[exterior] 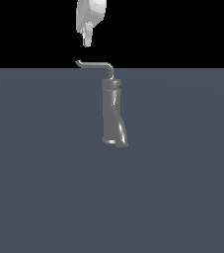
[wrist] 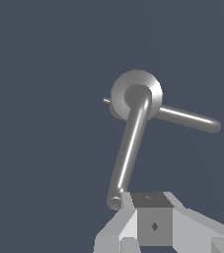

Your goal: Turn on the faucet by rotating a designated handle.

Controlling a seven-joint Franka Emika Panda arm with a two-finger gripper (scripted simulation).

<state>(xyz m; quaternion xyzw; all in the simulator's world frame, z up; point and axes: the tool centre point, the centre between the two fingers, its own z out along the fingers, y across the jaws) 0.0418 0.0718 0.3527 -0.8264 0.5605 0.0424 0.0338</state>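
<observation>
The gripper [exterior: 87, 43] is hanging just above the handle [exterior: 94, 63] tip (fingers apparently pressed together), faucet [exterior: 113, 112] standing mid-surface [exterior: 44, 173].

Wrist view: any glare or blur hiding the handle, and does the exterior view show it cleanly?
Wrist view: sharp, a bright highlight streaks the handle without hiding it. Exterior view: sharp, flat lighting, no cast shadows; the handle shows thin against black, the hand pale above it.

**Bare sim backdrop**

Flat slate-blue floor [exterior: 44, 197] fills lower approx three-quarters of exterior view, no texture or markings. Above a straight horizon, solid black void [exterior: 182, 29]. Even, soft light. Wrist view bg: same slate-blue surface.
</observation>
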